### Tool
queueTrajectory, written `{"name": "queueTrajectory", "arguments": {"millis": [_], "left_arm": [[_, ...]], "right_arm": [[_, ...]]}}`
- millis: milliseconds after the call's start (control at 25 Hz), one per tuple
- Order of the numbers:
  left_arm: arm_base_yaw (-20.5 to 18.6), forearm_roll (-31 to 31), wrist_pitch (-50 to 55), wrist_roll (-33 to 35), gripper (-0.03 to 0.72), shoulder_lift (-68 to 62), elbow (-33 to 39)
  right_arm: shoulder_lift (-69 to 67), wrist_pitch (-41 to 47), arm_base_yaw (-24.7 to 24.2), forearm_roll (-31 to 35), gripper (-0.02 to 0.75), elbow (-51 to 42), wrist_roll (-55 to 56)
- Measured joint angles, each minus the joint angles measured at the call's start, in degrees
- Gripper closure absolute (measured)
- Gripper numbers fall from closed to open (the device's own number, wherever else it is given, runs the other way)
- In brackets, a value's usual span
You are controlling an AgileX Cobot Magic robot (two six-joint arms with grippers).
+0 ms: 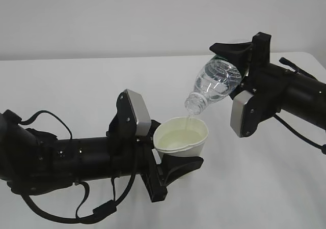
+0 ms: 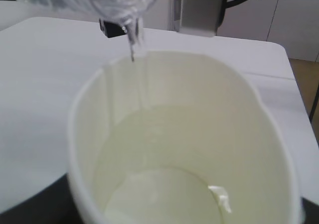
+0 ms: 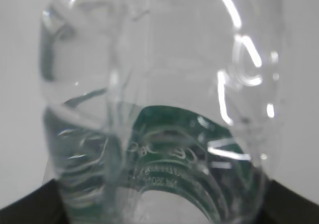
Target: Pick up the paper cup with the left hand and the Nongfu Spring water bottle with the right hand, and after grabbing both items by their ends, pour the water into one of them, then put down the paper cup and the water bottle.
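The stream of water [image 1: 190,118] is thin and falls close to the far rim of the paper cup [image 1: 182,137], so a small drift of either arm can send it onto the table [image 1: 76,86]. The left gripper [image 1: 175,165] pinches the white cup low, above the table. The right gripper [image 1: 239,66] pinches the clear, green-labelled Nongfu Spring water bottle [image 1: 214,84] at its base, tilted neck-down over the cup.

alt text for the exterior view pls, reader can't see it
The right gripper holds the Nongfu Spring water bottle tilted neck-down, and a thin stream of water falls into the paper cup held by the left gripper. Both black arms are above a white table.
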State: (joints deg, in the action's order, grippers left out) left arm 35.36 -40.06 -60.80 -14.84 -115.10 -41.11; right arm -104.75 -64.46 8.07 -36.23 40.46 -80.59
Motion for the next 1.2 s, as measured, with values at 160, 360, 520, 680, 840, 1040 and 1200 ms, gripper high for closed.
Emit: {"name": "queueTrajectory", "arguments": {"millis": [160,360,520,680,840,1040,1200], "left_arm": [[0.0,0.0,0.0,0.0,0.233,0.0,0.0],[0.0,0.0,0.04,0.0,0.233,0.0,0.0],[0.0,0.0,0.04,0.0,0.233,0.0,0.0],[0.0,0.0,0.04,0.0,0.233,0.0,0.0],[0.0,0.0,0.04,0.0,0.233,0.0,0.0],[0.0,0.0,0.13,0.0,0.233,0.0,0.0],[0.0,0.0,0.13,0.0,0.233,0.0,0.0]], "right_arm": [[0.0,0.0,0.0,0.0,0.274,0.0,-0.11],[0.0,0.0,0.0,0.0,0.274,0.0,-0.21],[0.0,0.0,0.0,0.0,0.274,0.0,-0.43],[0.0,0.0,0.0,0.0,0.274,0.0,-0.56],[0.0,0.0,0.0,0.0,0.274,0.0,-0.67],[0.0,0.0,0.0,0.0,0.274,0.0,-0.67],[0.0,0.0,0.0,0.0,0.274,0.0,-0.75]]}}
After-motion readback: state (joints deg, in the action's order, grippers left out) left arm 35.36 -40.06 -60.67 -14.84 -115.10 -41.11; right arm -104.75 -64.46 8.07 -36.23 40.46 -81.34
